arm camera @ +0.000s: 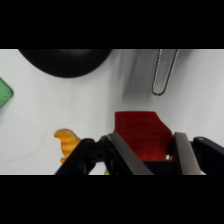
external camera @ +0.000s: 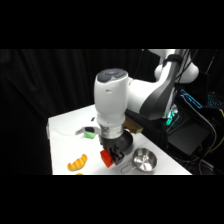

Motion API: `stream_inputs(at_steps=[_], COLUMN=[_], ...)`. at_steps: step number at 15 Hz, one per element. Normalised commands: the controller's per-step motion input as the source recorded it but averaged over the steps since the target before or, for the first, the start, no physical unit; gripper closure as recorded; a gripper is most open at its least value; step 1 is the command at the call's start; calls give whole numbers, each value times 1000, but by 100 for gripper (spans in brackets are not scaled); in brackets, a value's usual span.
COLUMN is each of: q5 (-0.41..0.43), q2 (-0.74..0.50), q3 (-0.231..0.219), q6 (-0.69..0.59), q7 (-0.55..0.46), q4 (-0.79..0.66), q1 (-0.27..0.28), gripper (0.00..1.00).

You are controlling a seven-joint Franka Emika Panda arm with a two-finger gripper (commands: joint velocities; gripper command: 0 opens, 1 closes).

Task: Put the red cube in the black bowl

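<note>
Red cube [arm camera: 141, 136] sits clamped between my gripper [arm camera: 147, 152] fingers [arm camera: 124, 154], lifted off the white table [arm camera: 45, 107]. From the wrist view I see the black bowl [arm camera: 65, 61] at 11 o'clock, pan handle [arm camera: 163, 72] at 1, orange croissant toy [arm camera: 66, 142] at 8, green piece [arm camera: 4, 92] at 9.

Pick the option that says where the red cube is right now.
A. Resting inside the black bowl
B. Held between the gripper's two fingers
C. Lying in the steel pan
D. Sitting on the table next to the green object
B. In the wrist view the red cube sits clamped between the two fingers of the gripper, while the black bowl lies apart from it with nothing visible inside.
</note>
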Motion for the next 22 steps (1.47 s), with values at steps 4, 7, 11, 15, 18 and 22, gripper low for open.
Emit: stream_inputs(at_steps=[4, 7, 11, 15, 18, 22], q5=[-58, -27, -12, 16, 61, 110], q2=[-541, -539, -454, -335, -196, -65], q3=[98, 100, 81, 63, 38, 17], q6=[-62, 4, 49, 110, 197, 359], q7=[20, -9, -38, -59, -88, -123], q4=[-477, -523, -454, -374, -329, -288], q1=[-138, -188, -207, -190, -170, -137], gripper=[75, 75, 75, 75, 75, 75])
